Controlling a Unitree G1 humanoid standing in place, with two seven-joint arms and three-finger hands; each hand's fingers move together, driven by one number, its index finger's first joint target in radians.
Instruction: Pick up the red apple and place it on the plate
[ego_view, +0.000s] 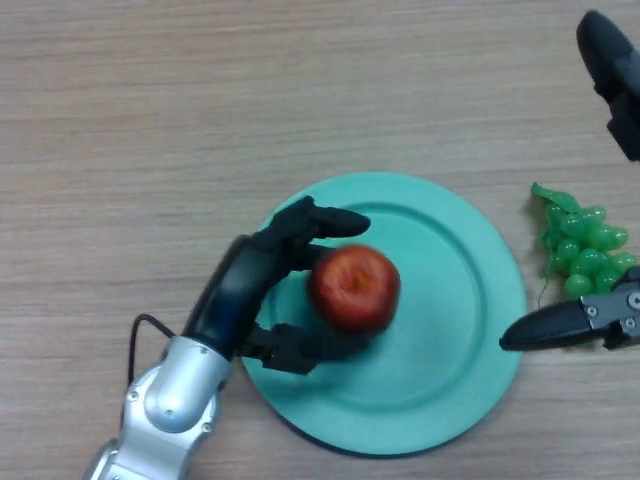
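The left hand (262, 290) comes in from the near left, its fingers and thumb curled round the red apple (354, 288), which sits over the left half of the teal plate (470, 300). To finish well, lower until the apple rests flat, then uncurl slowly so it does not roll. Further right, the right hand (560, 325) hovers with straight fingers beside the green grapes (583, 240).

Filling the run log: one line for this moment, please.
left hand: curled round red apple | apple: over plate | right hand: hovering near green grapes
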